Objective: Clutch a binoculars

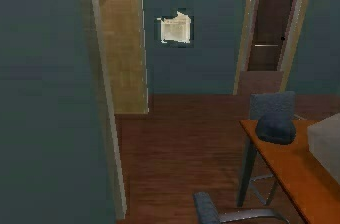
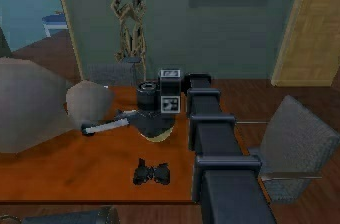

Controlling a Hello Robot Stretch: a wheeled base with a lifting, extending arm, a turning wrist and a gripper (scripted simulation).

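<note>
A small dark pair of binoculars (image 2: 153, 173) lies on the orange-brown desk (image 2: 68, 170), near its front edge. The dark arm (image 2: 218, 150) rises just to the right of it and reaches across the desk. At the arm's far end, left of the two white marker squares, the gripper (image 2: 115, 125) points left over the desktop, farther out than the binoculars. A dark cup-like thing (image 2: 148, 95) and a grey rounded object (image 2: 88, 102) stand close around it. I cannot tell whether the gripper holds anything.
A big grey rounded mass (image 2: 18, 105) takes up the desk's left end. A grey chair (image 2: 298, 145) stands right of the arm, with a statue (image 2: 128, 30) and a wooden door (image 2: 318, 40) behind. In the forward view the desk (image 1: 288, 170), a dark rounded thing (image 1: 276, 128) and chairs (image 1: 233, 210) crowd the right.
</note>
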